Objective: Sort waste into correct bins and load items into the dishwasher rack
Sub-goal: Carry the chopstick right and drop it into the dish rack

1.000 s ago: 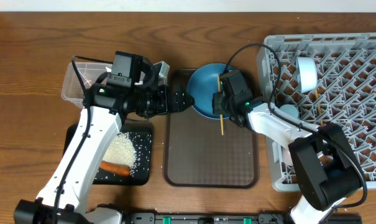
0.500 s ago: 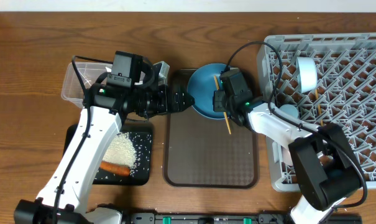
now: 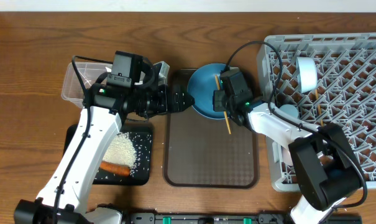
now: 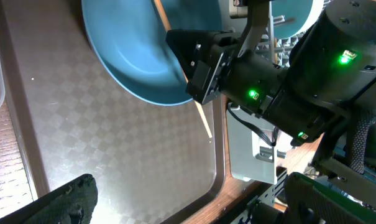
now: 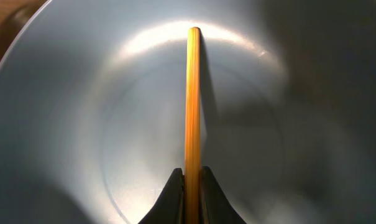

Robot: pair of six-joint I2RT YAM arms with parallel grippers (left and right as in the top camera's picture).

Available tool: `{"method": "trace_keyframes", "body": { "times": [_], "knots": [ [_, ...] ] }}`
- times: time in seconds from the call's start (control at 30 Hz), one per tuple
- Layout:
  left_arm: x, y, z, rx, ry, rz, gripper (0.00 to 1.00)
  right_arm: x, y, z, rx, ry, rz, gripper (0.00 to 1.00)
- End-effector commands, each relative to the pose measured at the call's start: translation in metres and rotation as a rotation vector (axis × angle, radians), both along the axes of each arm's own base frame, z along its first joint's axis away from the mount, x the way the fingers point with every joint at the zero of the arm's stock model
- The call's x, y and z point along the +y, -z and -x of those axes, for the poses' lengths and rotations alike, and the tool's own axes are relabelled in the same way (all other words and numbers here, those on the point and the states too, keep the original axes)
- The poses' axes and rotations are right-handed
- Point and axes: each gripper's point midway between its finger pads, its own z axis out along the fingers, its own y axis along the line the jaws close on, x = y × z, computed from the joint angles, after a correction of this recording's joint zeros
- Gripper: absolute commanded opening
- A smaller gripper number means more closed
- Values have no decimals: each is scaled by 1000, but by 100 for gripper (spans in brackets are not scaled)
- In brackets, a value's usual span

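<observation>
The right gripper (image 5: 189,185) is pinching a thin wooden chopstick (image 5: 192,106) between its pressed-together fingertips, the stick reaching out across the large dark blue round plate (image 5: 82,124). From overhead, the stick's other end is poking out behind the gripper over the large brown serving tray (image 3: 209,155). The plate is sitting at the tray's far end. The left gripper (image 3: 185,101) is hovering at the plate's left rim; its fingers are spread wide. A large square grey plastic rack (image 3: 349,93) is standing to the right. On the left, an orange carrot (image 3: 115,168) and white rice grains (image 3: 120,149) are lying in the shallow black rectangular tray (image 3: 145,140).
</observation>
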Motion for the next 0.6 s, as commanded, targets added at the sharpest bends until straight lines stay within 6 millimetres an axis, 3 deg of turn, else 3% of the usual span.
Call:
{"method": "trace_keyframes", "body": {
  "times": [0.0, 0.1, 0.27, 0.43, 0.57],
  "knots": [
    [2, -4, -1, -22, 0, -7, 98, 3, -20, -4, -78, -103, 66, 1],
    [2, -4, -1, -22, 0, -6, 98, 3, -52, -4, -168, -201, 117, 1],
    [2, -4, -1, -22, -1, -6, 98, -8, -124, 4, -330, -265, 179, 1],
    [2, -4, -1, -22, 0, -6, 98, -63, -178, 5, -448, -191, 369, 1],
    [2, -4, -1, -22, -1, -6, 98, -118, -203, 5, -484, -182, 538, 1]
  ]
}}
